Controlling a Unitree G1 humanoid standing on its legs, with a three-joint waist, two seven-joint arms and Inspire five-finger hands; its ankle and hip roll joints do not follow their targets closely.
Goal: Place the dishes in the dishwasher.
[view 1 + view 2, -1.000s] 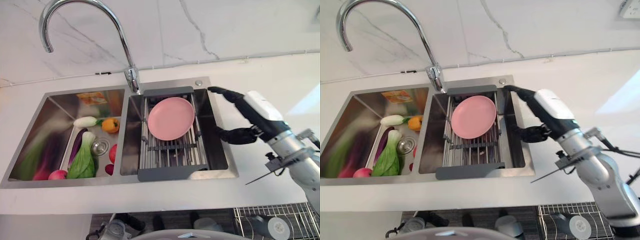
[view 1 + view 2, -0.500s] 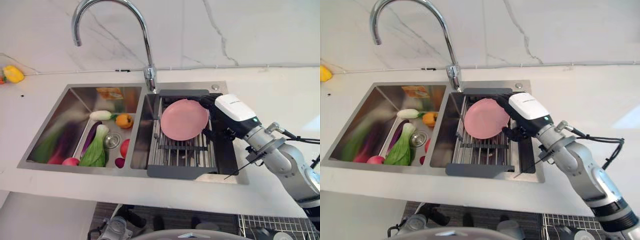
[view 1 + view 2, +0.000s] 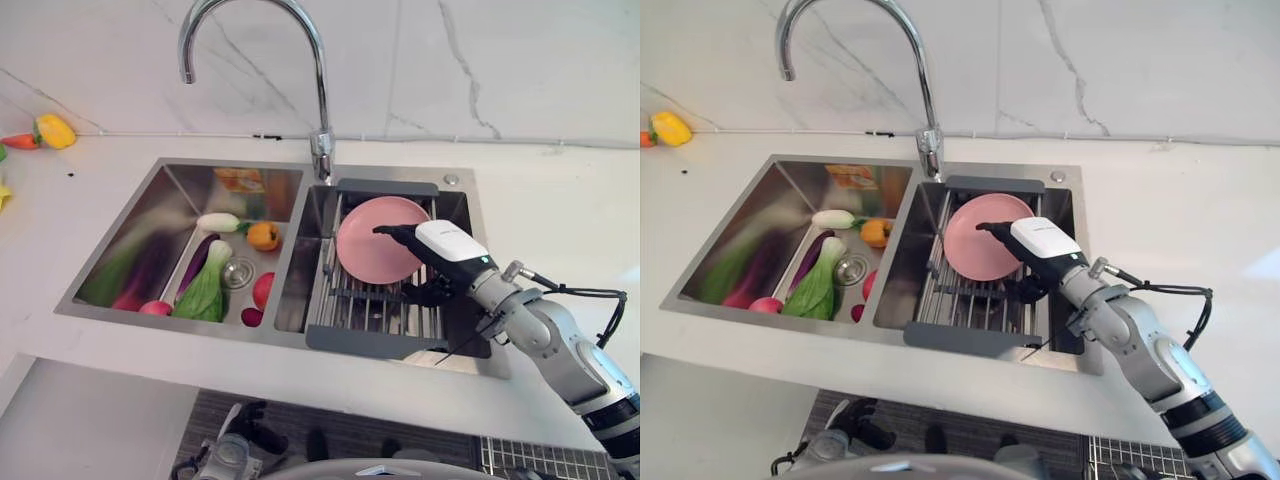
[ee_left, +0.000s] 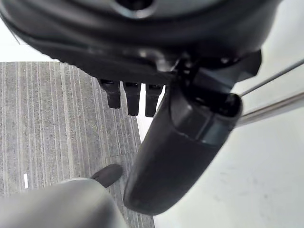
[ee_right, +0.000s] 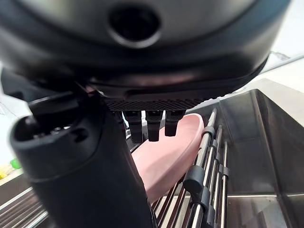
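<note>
The right robot hand [image 3: 440,250] reaches over the sink rack [image 3: 372,312], its fingers [image 5: 148,124] straight above the pink plate [image 3: 372,250] and its thumb below, holding nothing. The plate leans upright in the rack in the right basin. Vegetables [image 3: 205,290] lie in the left basin, left of the tap [image 3: 305,60]. The left robot hand [image 4: 183,142] hangs open over the floor [image 4: 57,118].

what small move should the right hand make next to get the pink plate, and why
Probably close the fingers and thumb on the plate's rim. The right hand is open, with its fingers over the pink plate, which leans in the drying rack in the sink's right basin and is not yet gripped.
</note>
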